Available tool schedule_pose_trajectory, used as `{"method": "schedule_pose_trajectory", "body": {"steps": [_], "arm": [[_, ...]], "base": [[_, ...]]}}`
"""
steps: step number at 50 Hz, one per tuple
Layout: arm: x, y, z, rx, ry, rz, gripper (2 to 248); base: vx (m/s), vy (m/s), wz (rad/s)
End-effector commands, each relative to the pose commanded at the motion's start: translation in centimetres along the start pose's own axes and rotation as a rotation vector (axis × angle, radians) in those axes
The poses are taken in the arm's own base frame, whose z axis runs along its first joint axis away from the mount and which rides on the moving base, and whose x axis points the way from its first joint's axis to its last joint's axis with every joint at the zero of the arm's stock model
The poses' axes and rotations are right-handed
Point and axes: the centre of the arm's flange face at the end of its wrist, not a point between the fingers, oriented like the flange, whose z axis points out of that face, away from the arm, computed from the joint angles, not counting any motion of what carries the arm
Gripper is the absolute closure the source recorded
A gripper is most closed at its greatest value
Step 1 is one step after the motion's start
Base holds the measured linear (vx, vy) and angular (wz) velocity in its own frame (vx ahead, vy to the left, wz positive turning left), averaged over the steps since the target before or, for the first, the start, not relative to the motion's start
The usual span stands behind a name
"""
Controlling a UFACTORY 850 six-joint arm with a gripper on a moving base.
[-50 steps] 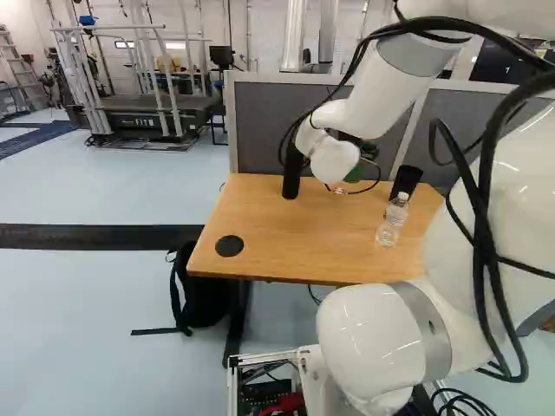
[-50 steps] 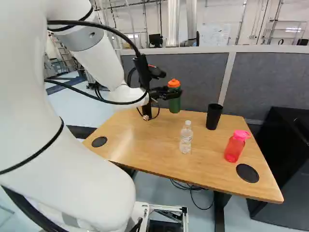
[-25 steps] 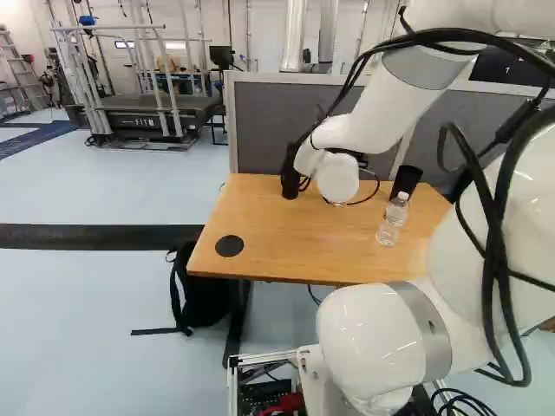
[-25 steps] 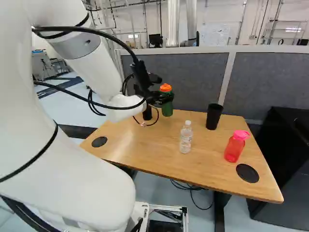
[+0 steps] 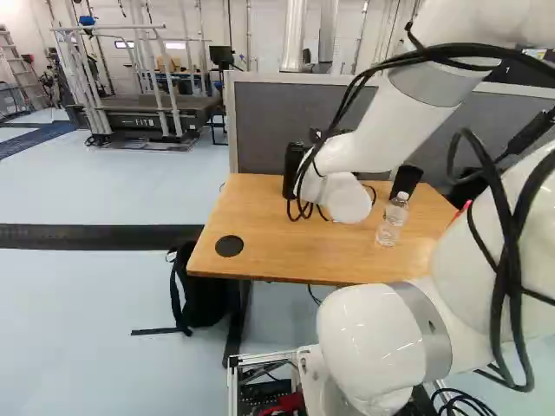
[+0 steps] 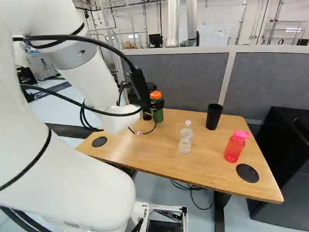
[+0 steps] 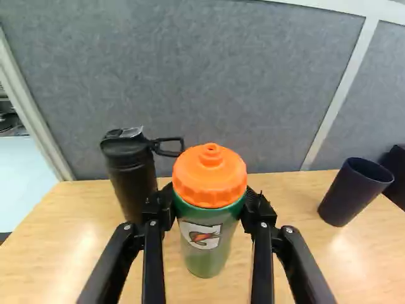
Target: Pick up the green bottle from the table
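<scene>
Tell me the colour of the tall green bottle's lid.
The round, ridged lid is bright orange; the wrist view shows it best.

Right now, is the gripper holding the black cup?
No, the gripper has the green bottle between its fingers, while the black cup stands apart on the table.

A wooden worktop (image 6: 207, 164) stands before grey partition panels (image 6: 178, 72) in pale frames. Past its far left corner, a treadmill (image 5: 143, 121) with metal rails rests on pale blue floor (image 5: 95, 321). A black cabinet (image 6: 292, 159) is beside its right edge. Silvery pipes (image 5: 294, 35) climb the white wall (image 6: 256, 21).
</scene>
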Motion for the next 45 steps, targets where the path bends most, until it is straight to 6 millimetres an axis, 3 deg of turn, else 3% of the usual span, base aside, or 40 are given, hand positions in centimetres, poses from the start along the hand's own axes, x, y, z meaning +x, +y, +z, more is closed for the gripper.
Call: {"method": "schedule_pose_trajectory", "body": {"steps": [45], "arm": [[-4.2,-0.9,-3.6,0.209,-0.083,-0.050,128]], "base": [[0.000,0.000,0.000]]}}
